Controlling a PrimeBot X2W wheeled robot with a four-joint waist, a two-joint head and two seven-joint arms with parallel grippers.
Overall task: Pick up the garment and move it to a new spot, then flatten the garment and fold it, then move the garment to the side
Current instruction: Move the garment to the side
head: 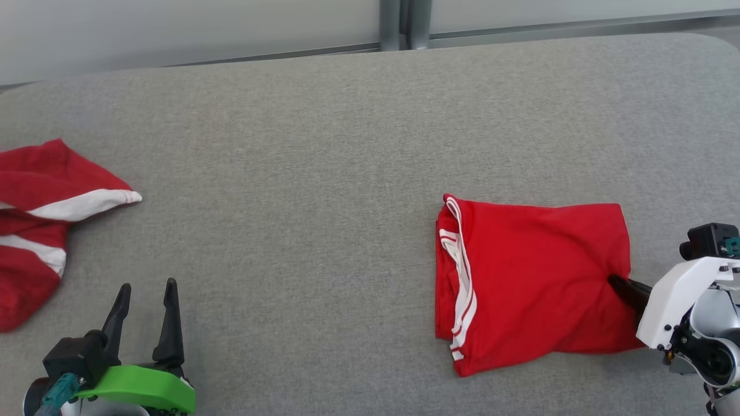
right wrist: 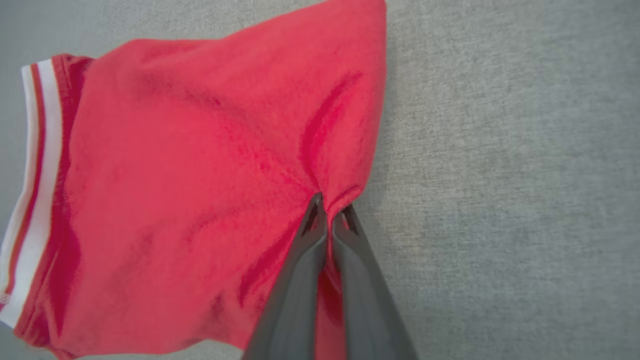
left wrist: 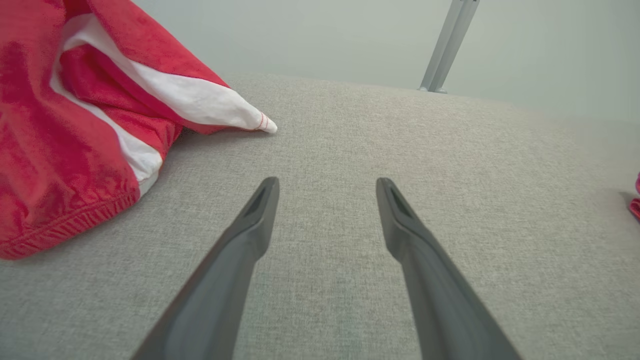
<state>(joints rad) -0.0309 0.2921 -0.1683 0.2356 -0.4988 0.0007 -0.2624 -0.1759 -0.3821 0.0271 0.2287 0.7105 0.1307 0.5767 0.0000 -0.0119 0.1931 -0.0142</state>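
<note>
The garment is red with white stripes along one edge, folded into a rough rectangle on the right of the grey table. My right gripper is shut on a pinch of the garment's right edge; in the right wrist view the garment puckers where the right gripper has its fingers pressed together. My left gripper stands open at the lower left with nothing between its fingers, and the left wrist view shows the left gripper open over bare cloth.
A second red and white garment lies crumpled at the table's left edge, close to my left gripper; the crumpled garment sits at the upper left of the left wrist view. A pale wall and a grey post stand behind the table.
</note>
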